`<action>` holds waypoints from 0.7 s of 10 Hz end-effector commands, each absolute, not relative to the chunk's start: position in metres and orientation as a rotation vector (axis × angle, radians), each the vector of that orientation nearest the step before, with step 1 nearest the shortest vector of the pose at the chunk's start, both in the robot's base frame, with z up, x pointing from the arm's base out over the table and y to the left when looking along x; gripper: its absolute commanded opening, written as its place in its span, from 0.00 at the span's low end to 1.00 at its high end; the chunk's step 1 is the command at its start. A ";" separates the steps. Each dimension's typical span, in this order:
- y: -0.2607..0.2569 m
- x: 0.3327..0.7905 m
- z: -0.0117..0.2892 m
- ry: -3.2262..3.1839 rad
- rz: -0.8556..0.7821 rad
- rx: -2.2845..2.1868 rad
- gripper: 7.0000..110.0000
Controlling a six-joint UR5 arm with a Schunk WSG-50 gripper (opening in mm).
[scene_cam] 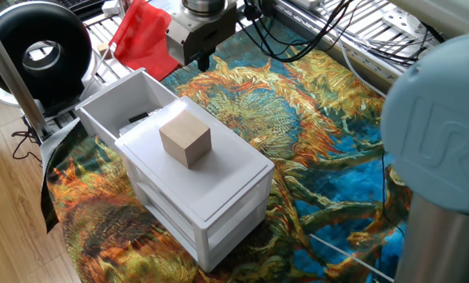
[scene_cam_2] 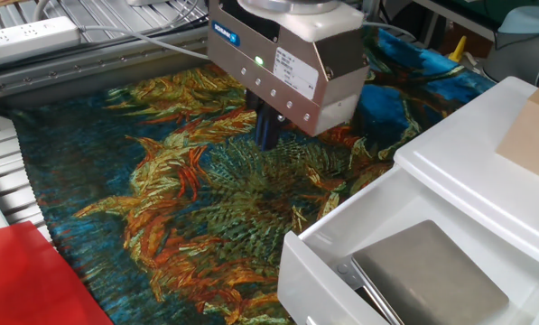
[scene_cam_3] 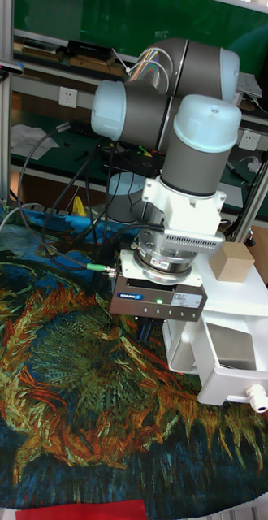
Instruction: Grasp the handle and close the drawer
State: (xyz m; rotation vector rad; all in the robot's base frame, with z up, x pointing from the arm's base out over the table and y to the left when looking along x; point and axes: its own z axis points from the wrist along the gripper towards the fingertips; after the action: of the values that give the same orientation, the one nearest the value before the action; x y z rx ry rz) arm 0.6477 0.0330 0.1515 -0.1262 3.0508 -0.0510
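Note:
The drawer [scene_cam: 118, 101] is the top one of the white cabinet [scene_cam: 218, 200] and stands pulled out; it also shows as drawer [scene_cam_2: 316, 262] and drawer [scene_cam_3: 228, 382]. A flat grey object [scene_cam_2: 427, 271] lies inside it. Its handle [scene_cam_3: 257, 396] is a small white knob on the front, visible only in the tall fixed view. My gripper [scene_cam: 202, 60] hangs over the cloth beside the drawer, apart from it, fingers down. The dark fingers [scene_cam_2: 267, 128] sit close together with nothing between them. The gripper [scene_cam_3: 150, 329] is left of the drawer, well back from the knob.
A tan wooden cube [scene_cam: 185, 138] rests on the cabinet top. A patterned cloth [scene_cam: 313, 134] covers the table. Red fabric [scene_cam: 144, 39] and a black round device [scene_cam: 38, 51] sit at the far left. Cables [scene_cam: 313, 31] and a metal rack lie behind.

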 end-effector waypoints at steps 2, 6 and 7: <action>0.014 0.646 0.154 3.044 -0.160 -0.068 0.00; 0.015 0.648 0.154 3.039 -0.158 -0.159 0.00; 0.015 0.639 0.153 3.074 -0.156 -0.205 0.00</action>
State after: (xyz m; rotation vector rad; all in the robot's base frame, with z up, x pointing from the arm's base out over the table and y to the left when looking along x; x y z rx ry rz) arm 0.6469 0.0164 0.1531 -0.1434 3.0436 -0.1547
